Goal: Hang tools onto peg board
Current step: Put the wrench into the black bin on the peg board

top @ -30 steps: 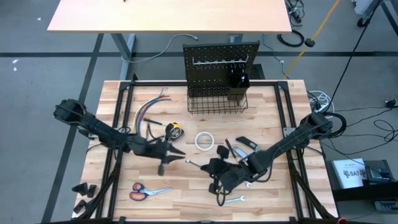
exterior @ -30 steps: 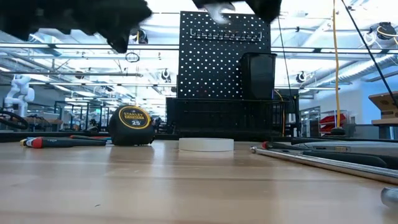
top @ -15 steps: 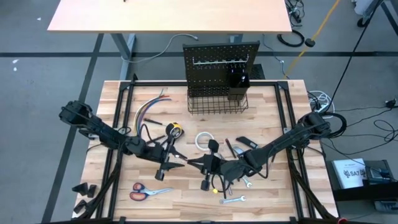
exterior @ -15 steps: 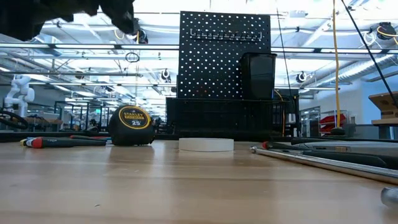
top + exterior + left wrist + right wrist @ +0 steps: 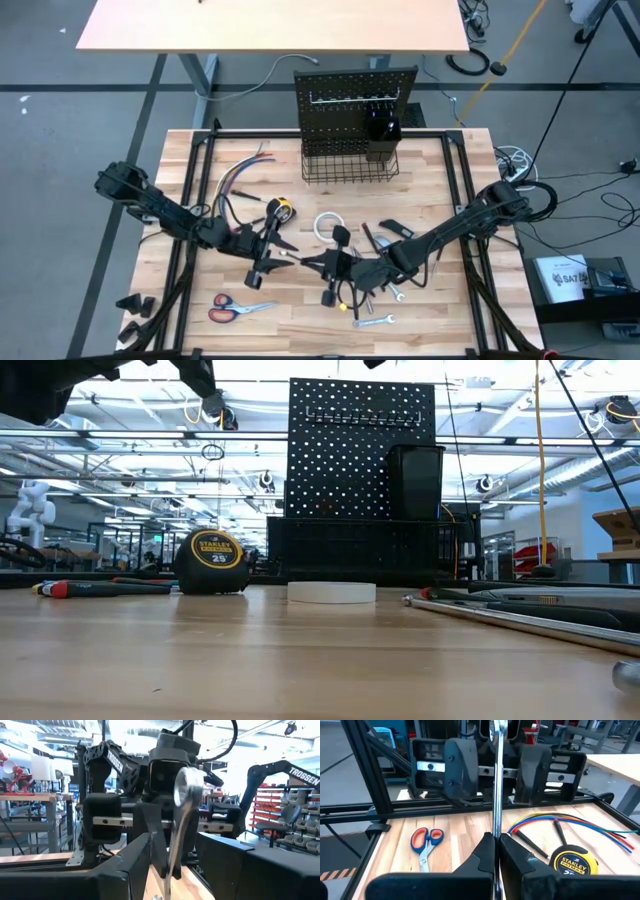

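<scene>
The table [image 5: 440,310] is a tan wooden top inside a black frame, and around it is a grey floor with another tan desk at the far side. At the far edge of my table stands the peg board [image 5: 355,88], upright, with its silver hook rail, a black wire basket [image 5: 348,165] below and a small black cup [image 5: 383,138] at its right. My two arms meet near the middle of the table, a little toward the near side. My right gripper [image 5: 496,851] has its fingers pressed together on a silver wrench [image 5: 496,780], which stands between them and reaches toward my other arm. My left gripper [image 5: 272,262] faces it with the jaws partly apart on either side of the wrench's round end [image 5: 187,785]; I cannot tell if they touch it. On the table lie the orange-handled scissors [image 5: 236,306] near left, the yellow tape measure [image 5: 282,209], a white tape roll [image 5: 328,226], the coloured wires [image 5: 242,172] and one more wrench [image 5: 375,321] near the front.
</scene>
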Controlling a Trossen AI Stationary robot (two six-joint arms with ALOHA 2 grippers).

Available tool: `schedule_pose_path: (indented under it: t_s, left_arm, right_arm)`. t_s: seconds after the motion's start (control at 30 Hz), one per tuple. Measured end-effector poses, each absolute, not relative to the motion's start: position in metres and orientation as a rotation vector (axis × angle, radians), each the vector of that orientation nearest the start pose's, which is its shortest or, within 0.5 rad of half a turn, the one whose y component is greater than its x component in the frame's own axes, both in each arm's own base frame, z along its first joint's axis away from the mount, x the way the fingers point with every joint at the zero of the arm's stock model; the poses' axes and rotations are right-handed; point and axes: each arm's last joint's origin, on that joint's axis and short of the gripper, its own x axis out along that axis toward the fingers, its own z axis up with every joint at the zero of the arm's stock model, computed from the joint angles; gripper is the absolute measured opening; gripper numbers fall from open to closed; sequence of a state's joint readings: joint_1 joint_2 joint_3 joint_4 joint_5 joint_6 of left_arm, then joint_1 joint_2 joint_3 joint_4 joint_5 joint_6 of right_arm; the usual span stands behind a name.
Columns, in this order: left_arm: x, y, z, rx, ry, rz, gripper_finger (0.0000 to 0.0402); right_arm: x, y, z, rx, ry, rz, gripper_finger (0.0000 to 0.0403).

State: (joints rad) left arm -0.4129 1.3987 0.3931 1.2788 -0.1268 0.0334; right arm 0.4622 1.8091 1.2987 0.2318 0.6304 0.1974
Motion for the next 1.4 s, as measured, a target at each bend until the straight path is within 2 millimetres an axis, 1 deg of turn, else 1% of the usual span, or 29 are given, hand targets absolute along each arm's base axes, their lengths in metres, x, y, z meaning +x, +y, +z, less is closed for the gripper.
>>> schedule_pose_path:
  t_s: [0.27, 0.37, 0.43, 0.5, 0.6, 0.63, 0.67, 0.73, 0.97, 1.1, 1.23, 1.4]
  left_arm:
    - [0.229, -0.096, 0.217, -0.047, -0.293, -0.276, 0.0164]
    - [0.23, -0.096, 0.217, -0.048, -0.29, -0.26, 0.0153]
    - [0.23, -0.096, 0.216, -0.049, -0.282, -0.241, 0.0132]
    - [0.23, -0.095, 0.215, -0.047, -0.269, -0.226, 0.0101]
    - [0.231, -0.095, 0.213, -0.042, -0.248, -0.213, 0.0033]
    - [0.231, -0.095, 0.213, -0.042, -0.244, -0.211, 0.0021]
    - [0.231, -0.095, 0.213, -0.041, -0.244, -0.211, 0.0016]
    - [0.231, -0.095, 0.213, -0.04, -0.243, -0.21, 0.0016]
    - [0.232, -0.095, 0.211, -0.036, -0.22, -0.198, 0.0014]
    - [0.232, -0.094, 0.209, -0.033, -0.203, -0.177, 0.0013]
    - [0.233, -0.094, 0.207, -0.029, -0.178, -0.14, 0.0013]
    - [0.233, -0.093, 0.206, -0.028, -0.17, -0.122, 0.0013]
  right_arm:
    - [0.379, 0.164, 0.266, 0.051, 0.236, -0.203, 0.0001]
    - [0.38, 0.161, 0.265, 0.06, 0.247, -0.213, 0.0001]
    - [0.38, 0.16, 0.264, 0.059, 0.252, -0.216, 0.0001]
    - [0.38, 0.159, 0.264, 0.059, 0.253, -0.217, 0.0001]
    - [0.38, 0.159, 0.264, 0.059, 0.254, -0.219, 0.0001]
    - [0.38, 0.159, 0.264, 0.058, 0.255, -0.219, 0.0001]
    - [0.38, 0.159, 0.264, 0.058, 0.255, -0.219, 0.0001]
    - [0.38, 0.159, 0.264, 0.058, 0.256, -0.219, 0.0004]
    - [0.38, 0.158, 0.263, 0.047, 0.261, -0.218, 0.004]
    - [0.383, 0.154, 0.263, 0.056, 0.261, -0.22, 0.0062]
    - [0.386, 0.148, 0.263, 0.075, 0.279, -0.157, 0.0089]
    - [0.389, 0.141, 0.263, 0.093, 0.28, -0.167, 0.0124]
